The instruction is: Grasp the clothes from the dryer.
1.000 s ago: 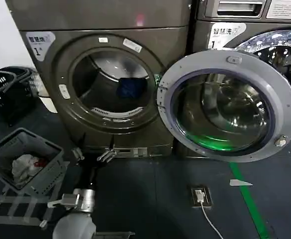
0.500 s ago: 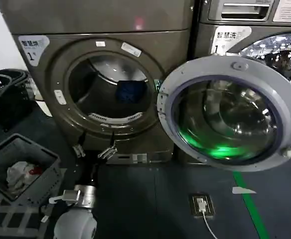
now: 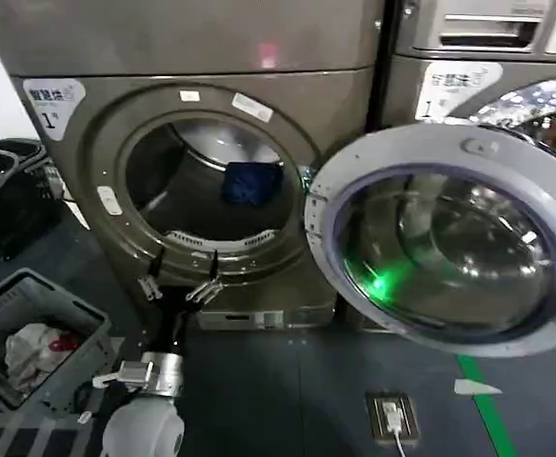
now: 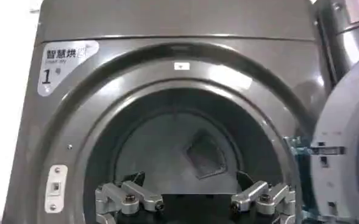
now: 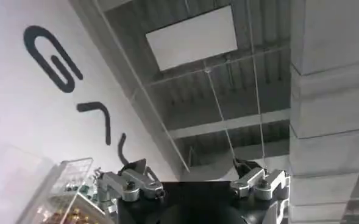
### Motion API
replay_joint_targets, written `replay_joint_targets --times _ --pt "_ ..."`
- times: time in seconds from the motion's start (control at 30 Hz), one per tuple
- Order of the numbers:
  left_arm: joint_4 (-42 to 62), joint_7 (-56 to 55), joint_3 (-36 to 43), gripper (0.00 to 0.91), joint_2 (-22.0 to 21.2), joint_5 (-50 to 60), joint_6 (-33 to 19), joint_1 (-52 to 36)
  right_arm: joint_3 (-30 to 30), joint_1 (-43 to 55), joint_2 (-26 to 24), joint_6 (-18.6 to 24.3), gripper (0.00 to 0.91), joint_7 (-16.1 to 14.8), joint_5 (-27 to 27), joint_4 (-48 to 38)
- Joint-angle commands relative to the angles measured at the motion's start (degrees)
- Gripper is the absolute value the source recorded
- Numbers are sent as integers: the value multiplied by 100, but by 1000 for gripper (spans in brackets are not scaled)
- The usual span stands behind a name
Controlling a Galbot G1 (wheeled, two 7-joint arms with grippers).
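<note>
The bronze-grey dryer (image 3: 211, 57) with a "1" sticker stands in front of me, its round door (image 3: 449, 238) swung open to the right. The clothes (image 3: 251, 181), a small dark blue piece, sit deep in the drum, right of centre. My left gripper (image 3: 176, 286) is open with nothing in it, just below and in front of the lower rim of the drum mouth, left of the clothes. In the left wrist view its fingers (image 4: 130, 198) frame the dark drum mouth. My right gripper (image 5: 196, 190) is open and empty, pointing up at a ceiling.
A grey basket (image 3: 69, 309) holding a white-and-red cloth bundle (image 3: 32, 345) stands on the floor at the lower left. Black baskets (image 3: 2, 186) stand beside the dryer's left side. The open door covers the neighbouring machine (image 3: 487, 67). A floor socket (image 3: 392, 415) lies at the lower right.
The dryer has grown larger and shifted in the head view as I came nearer. The left gripper now sits closer under the drum mouth's rim, still open.
</note>
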Motion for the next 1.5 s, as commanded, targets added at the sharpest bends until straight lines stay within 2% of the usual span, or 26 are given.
replay_joint_targets --times 0.03,0.77,1.5 --pt "21 2 -6 907 -3 -14 5 -36 78 -27 -14 -10 907 22 122 -4" --pt "220 -21 75 907 -247 157 101 -236 143 -25 17 10 907 4 66 -122" --pt "199 -8 47 907 -180 125 122 -268 155 -59 36 14 907 -1 77 -84"
